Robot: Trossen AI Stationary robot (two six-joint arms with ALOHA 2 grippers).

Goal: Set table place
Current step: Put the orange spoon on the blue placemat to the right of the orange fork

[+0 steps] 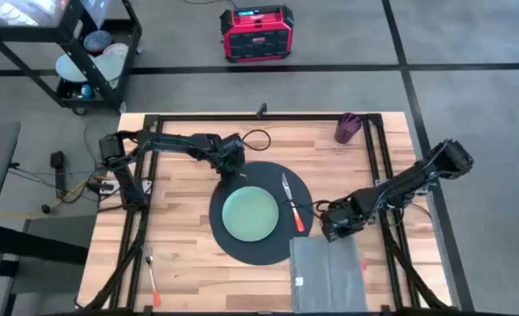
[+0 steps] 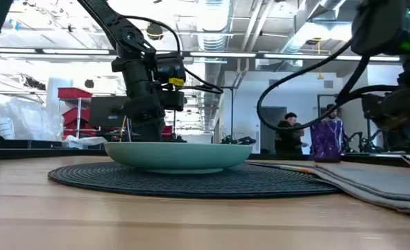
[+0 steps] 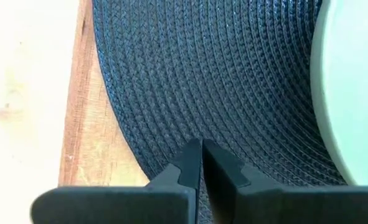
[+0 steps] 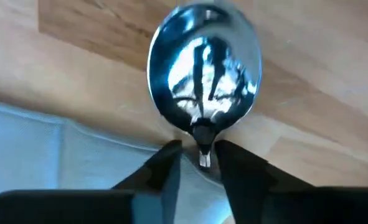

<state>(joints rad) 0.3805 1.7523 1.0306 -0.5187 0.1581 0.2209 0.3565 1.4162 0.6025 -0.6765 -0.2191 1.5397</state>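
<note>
Two arms work over the light-wood surface [image 1: 180, 254], and the round dark placemat [image 1: 228, 241] near its middle serves as the landmark. Far to the placemat's left, near the surface's front edge, lies a small utensil with an orange-red handle [image 1: 154, 283]. The left tool [image 1: 227, 172] sits at the placemat's rear-left rim; in its wrist view its two dark fingers [image 3: 187, 167] are pressed together with no gap, their tips just over the woven edge where mat meets wood. A pale green plate [image 1: 251, 214] rests in the centre of the placemat; the low view shows it [image 2: 178, 155] sitting flat on the weave [image 2: 121, 177]. On the placemat's right part, just beside the plate, lies a knife with an orange handle [image 1: 291, 207], its blade pointing towards the rear. To the placemat's right, the right tool [image 1: 336, 221] hovers near the mat's edge, just above the rear edge of a grey folded napkin [image 1: 327, 272], which overlaps the placemat's front-right rim. The right wrist view shows its fingers [image 4: 165, 168] clamped on the neck of a shiny spoon [image 4: 203, 78], the bowl facing the camera over bare wood with the napkin's corner [image 4: 59, 162] alongside. Well behind the placemat, at the rear right of the surface, stands a purple cup [image 1: 347, 128].
</note>
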